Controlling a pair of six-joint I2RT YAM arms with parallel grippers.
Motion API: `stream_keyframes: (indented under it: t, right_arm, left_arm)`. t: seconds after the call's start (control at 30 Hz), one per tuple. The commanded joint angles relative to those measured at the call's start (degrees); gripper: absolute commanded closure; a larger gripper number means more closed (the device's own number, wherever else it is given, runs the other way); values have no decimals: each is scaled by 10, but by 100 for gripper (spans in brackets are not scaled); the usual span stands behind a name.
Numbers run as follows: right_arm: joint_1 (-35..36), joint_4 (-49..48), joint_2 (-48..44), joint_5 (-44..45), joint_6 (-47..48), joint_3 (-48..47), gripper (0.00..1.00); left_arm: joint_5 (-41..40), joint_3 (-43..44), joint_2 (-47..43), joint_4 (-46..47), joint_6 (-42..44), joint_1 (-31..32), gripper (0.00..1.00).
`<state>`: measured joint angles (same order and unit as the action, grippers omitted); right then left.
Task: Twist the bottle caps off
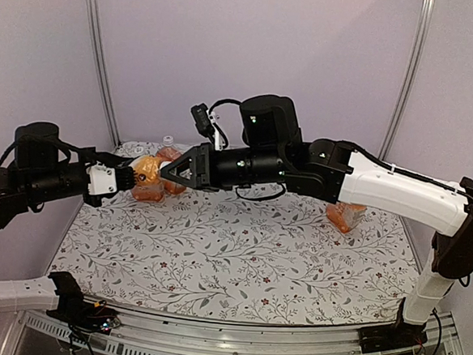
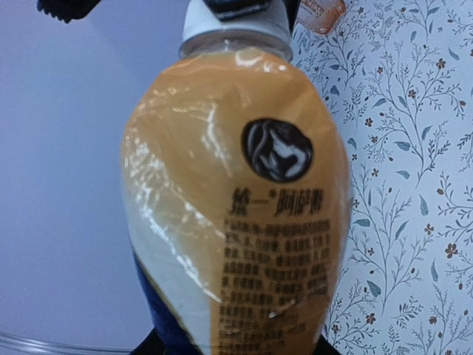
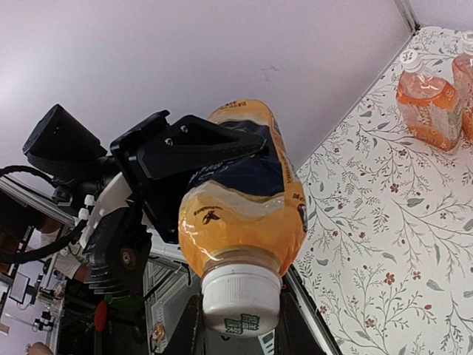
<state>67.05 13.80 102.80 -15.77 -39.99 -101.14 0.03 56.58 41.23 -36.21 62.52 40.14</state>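
My left gripper point(image 1: 129, 178) is shut on the body of a fat bottle of orange drink point(image 1: 147, 177) with an orange label, held on its side above the far left of the table. The bottle fills the left wrist view point(image 2: 236, 200). Its white cap point(image 3: 240, 299) points at my right gripper point(image 1: 166, 173), whose two dark fingers point(image 3: 185, 333) close on either side of the cap. In the right wrist view the left gripper's black jaws point(image 3: 192, 148) clamp the bottle's body. The cap also shows at the top of the left wrist view point(image 2: 236, 26).
Two more orange bottles stand at the far left of the floral cloth point(image 3: 425, 103), both with white caps point(image 3: 412, 61). Another bottle point(image 1: 343, 216) lies at the right, partly under my right arm. The purple back wall is close behind.
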Motion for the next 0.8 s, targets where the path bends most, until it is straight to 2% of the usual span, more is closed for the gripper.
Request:
stream_keyframes:
  t: [0.0, 0.03, 0.13, 0.27, 0.4, 0.53, 0.63, 0.77]
  right_arm:
    - [-3, 2, 6, 2, 5, -16, 96]
    - [-3, 3, 6, 1, 6, -17, 100]
    - [-3, 9, 5, -14, 22, -16, 100]
    - [27, 49, -8, -12, 137, -21, 100]
    - [77, 143, -18, 40, 386, -37, 100]
    - [111, 197, -23, 91, 547, -39, 100]
    - [149, 203, -33, 171, 686, -32, 100]
    - [197, 162, -37, 283, 866, -20, 100]
  left_arm:
    - [1, -7, -1, 10, -2, 9, 64]
    - [1, -6, -1, 9, -4, 9, 64]
    - [11, 2, 0, -5, -27, 10, 65]
    - [91, 42, 12, -116, -79, 10, 65]
    - [184, 82, 27, -207, -113, 10, 65]
    - [220, 114, 41, -251, -121, 10, 64]
    - [222, 123, 50, -271, -113, 10, 64]
    - [220, 122, 51, -265, -111, 11, 64]
